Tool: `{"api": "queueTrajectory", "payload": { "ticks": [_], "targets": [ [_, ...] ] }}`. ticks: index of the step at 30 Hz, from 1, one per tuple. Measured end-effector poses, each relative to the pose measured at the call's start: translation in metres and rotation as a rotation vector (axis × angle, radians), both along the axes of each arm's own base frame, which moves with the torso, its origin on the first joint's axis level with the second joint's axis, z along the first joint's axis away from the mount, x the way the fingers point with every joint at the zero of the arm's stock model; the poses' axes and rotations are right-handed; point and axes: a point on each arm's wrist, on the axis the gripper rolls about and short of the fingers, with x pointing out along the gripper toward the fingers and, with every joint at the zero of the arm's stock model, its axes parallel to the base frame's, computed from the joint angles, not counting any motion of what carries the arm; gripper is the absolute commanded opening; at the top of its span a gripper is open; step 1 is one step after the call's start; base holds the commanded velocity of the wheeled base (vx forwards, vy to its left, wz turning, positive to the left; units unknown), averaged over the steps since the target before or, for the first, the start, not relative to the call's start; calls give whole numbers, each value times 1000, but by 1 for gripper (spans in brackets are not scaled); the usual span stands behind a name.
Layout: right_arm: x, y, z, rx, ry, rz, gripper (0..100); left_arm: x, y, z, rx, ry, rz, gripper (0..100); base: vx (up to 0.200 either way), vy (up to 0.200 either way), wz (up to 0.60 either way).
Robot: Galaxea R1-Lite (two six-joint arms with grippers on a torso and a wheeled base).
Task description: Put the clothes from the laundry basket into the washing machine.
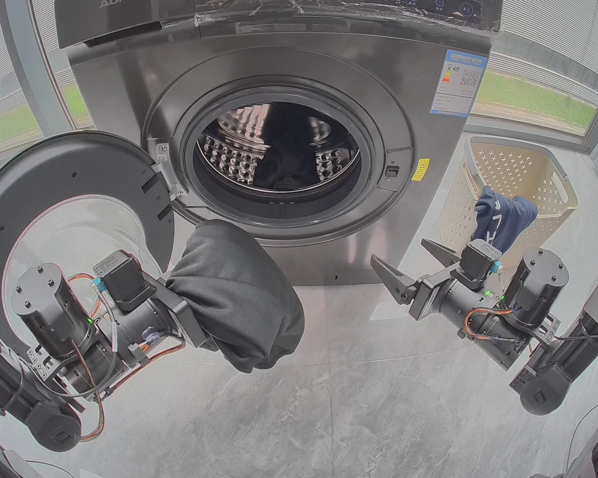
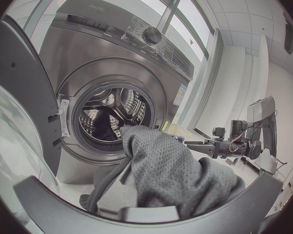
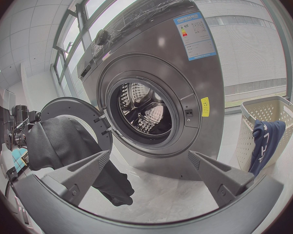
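Left gripper (image 1: 183,317) clamping dark garment (image 1: 239,297), hanging at 7 o'clock of drum (image 1: 242,157). Right gripper (image 1: 410,260) gaping wide, holding nothing. Blue garment (image 1: 501,217) draping laundry basket (image 1: 555,184) rim, 3 o'clock. Risk: drooping cloth catching door seal (image 1: 279,210), sliding onto floor (image 1: 352,380).

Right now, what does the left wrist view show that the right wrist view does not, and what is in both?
Left wrist view: the right gripper from the side, open, and the mesh weave of the dark garment up close. Right wrist view: the basket in full, a blue garment over its rim, and the dark garment's free hanging end. Both: the washer, its door open, and the dark garment.
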Motion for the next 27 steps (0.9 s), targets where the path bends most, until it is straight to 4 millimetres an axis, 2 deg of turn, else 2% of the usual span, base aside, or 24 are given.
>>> {"api": "queueTrajectory", "payload": {
  "ticks": [19,27],
  "targets": [
    [-2,2,-3,-6,12,11,100,6,-4,-10,30,26,2,0,200,0,0],
    [-12,6,-10,-28,42,44,100,9,-6,-14,56,22,5,0,0,0,0]
  ]
}}
